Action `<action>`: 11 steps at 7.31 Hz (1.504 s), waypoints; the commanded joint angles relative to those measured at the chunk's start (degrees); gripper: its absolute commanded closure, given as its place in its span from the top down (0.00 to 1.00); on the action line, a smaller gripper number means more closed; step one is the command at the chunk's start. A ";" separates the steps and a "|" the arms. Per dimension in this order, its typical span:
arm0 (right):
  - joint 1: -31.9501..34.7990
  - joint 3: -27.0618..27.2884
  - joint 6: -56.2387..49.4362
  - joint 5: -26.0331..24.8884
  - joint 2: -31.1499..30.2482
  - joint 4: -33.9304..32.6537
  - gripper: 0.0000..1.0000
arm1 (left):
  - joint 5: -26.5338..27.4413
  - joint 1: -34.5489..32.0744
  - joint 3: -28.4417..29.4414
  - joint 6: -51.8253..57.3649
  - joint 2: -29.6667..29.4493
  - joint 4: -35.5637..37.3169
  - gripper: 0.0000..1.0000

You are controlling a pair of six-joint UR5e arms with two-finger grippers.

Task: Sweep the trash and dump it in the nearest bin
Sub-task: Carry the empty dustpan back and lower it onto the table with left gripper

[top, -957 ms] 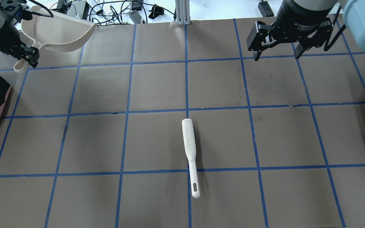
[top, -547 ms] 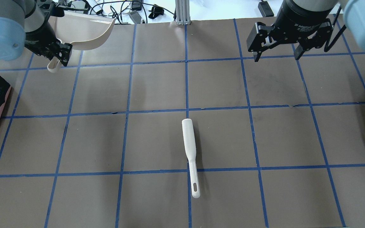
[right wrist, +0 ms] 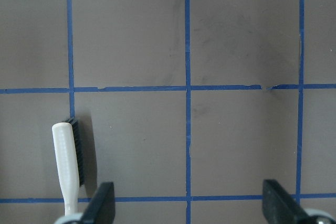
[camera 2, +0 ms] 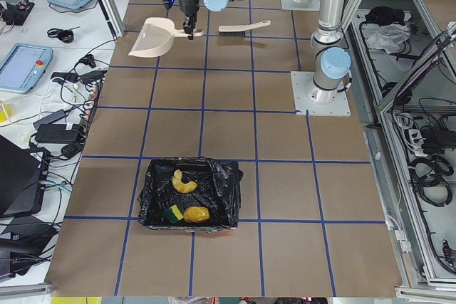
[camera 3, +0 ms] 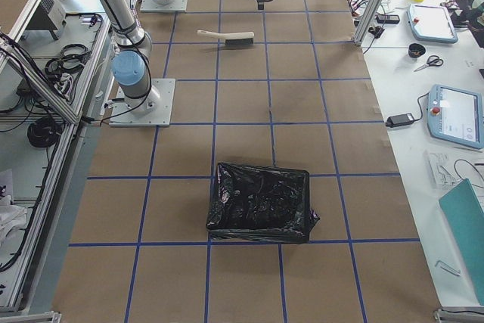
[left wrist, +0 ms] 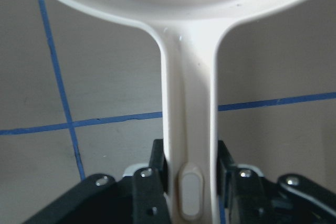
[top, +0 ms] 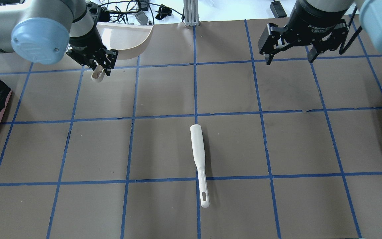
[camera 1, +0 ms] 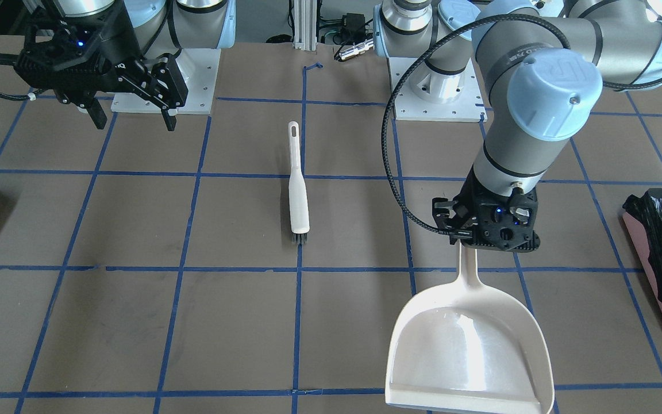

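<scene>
Trash: three pieces inside bin, well apart from left end effector, which is clamped on dustpan handle. Right end effector: fingers spread.

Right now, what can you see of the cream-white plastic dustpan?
The cream-white plastic dustpan is glossy, with a wide scoop, raised side walls, a flat front lip and a long handle with a slot near its end. It is empty. The left end effector clamps the handle; the mouth points away from the robot.
</scene>
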 commanded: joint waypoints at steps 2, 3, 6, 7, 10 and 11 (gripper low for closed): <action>0.00 0.00 0.00 0.12 0.00 0.00 1.00 | -4.09 -5.56 0.01 -4.08 -3.48 3.89 0.00; 0.00 0.00 0.00 0.03 0.00 0.00 1.00 | -4.00 -7.66 0.01 -4.79 -4.89 4.35 0.00; 0.00 0.00 0.00 0.03 0.00 0.00 1.00 | -4.00 -13.20 1.67 -10.94 -9.73 6.19 0.00; 0.00 0.00 0.00 0.03 0.00 0.00 1.00 | -3.91 -15.05 3.77 -13.74 -11.48 6.20 0.00; 0.00 0.52 0.00 0.03 -0.17 0.00 1.00 | -4.09 -18.31 5.99 -18.76 -16.58 6.63 0.00; 0.00 0.61 -0.09 0.03 -0.35 0.00 1.00 | -4.09 -18.93 5.99 -19.21 -17.73 7.07 0.00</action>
